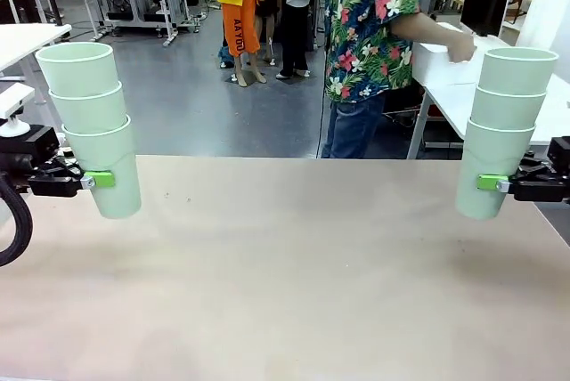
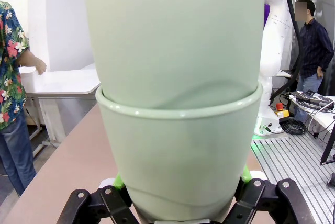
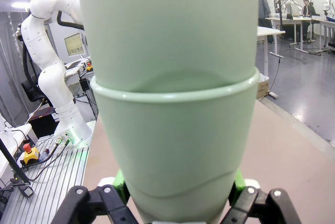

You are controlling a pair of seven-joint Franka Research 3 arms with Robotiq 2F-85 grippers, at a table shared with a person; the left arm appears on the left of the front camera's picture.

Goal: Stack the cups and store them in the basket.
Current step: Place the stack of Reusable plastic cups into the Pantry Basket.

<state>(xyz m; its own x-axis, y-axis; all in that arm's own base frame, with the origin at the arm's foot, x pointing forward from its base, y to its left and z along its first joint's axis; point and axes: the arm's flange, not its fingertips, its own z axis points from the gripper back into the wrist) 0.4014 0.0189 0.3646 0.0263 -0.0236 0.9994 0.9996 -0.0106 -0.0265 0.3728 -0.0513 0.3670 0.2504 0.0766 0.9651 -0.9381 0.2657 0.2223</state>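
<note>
Left gripper [image 1: 105, 181] is closed on the bottom cup of the left stack [image 1: 89, 123], three green cups tucked one inside the other. Right gripper [image 1: 488, 183] is closed the same way on the bottom cup of the right stack [image 1: 508, 123], also three cups. Both stacks stand upright, well apart, one at each side of the table [image 1: 294, 274].

Only the bottom cup in each stack is held. The two cups on top just sit inside it. If a gripper tips or moves fast, the top cups could slide out and fall. The squeeze does not look hard: in the wrist views the cup wall looks smooth. A cup bent by a harder squeeze could pop out of the green pads [image 2: 119, 182].

The basket [image 1: 436, 65] seems to be the white box on the side table, far behind the right stack. A person [image 1: 370, 25] in a flowery shirt has a hand [image 1: 461, 50] on it. It is small and partly hidden, so I am not sure.

One finger of each gripper is hidden behind its cup in the front view. The wrist views cut off the tops of the stacks. The cup bottoms do not touch the table.
</note>
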